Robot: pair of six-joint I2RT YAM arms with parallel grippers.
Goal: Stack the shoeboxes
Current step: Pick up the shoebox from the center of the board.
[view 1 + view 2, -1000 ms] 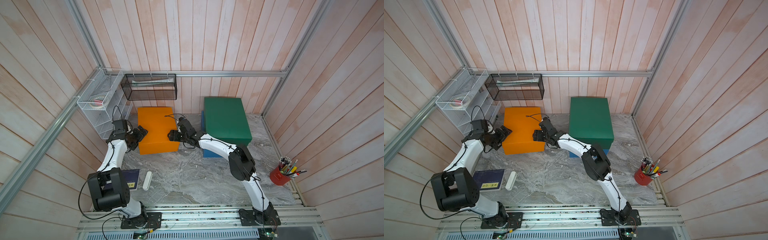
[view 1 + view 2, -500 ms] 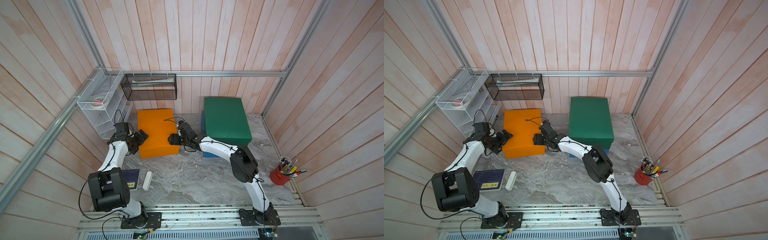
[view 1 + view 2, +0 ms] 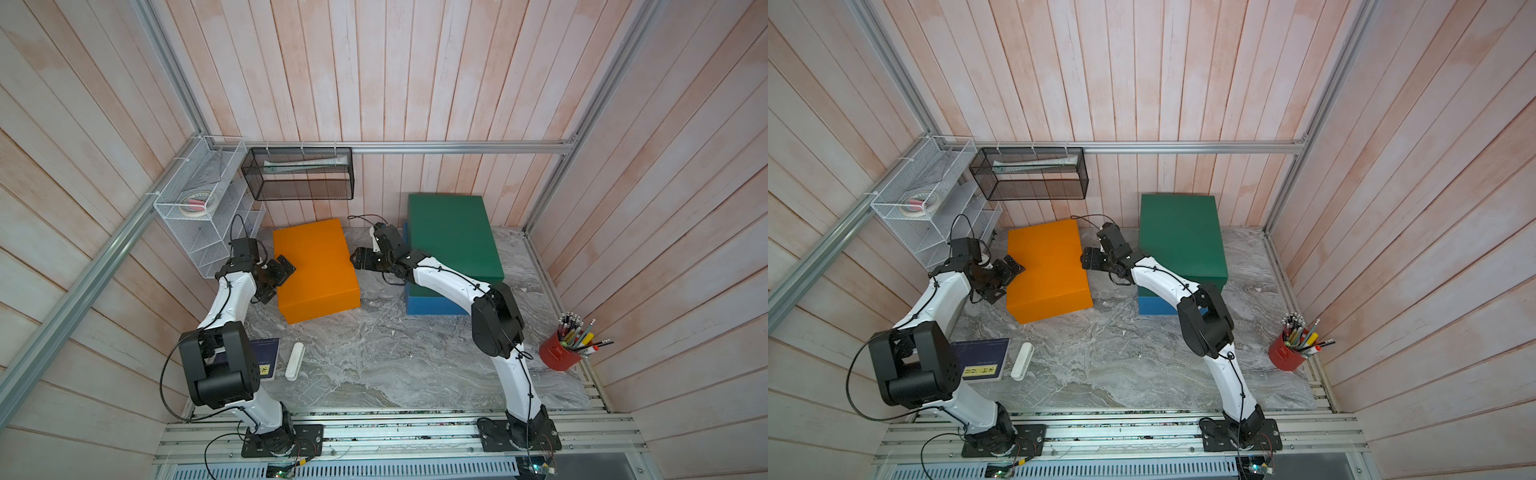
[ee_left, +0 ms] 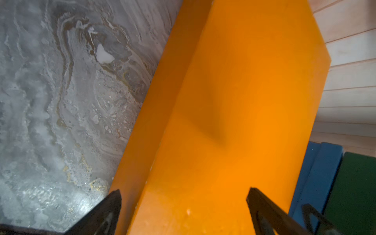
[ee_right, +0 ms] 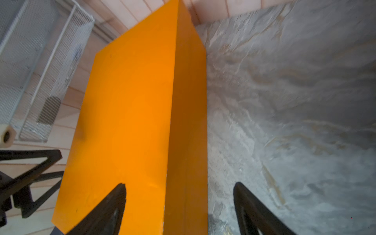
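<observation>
Orange shoebox (image 3: 316,270) — wide-spread fingers (image 4: 262,207) straddle edges (both sides).

The orange box (image 3: 316,270) lay flat on the table (image 3: 374,357), lid on, turned a little askew — alone, apart from the other two. The green box (image 3: 451,237) sat on the blue box (image 3: 432,305) — both lidded, with blue's near face and one side edge showing beneath.
</observation>
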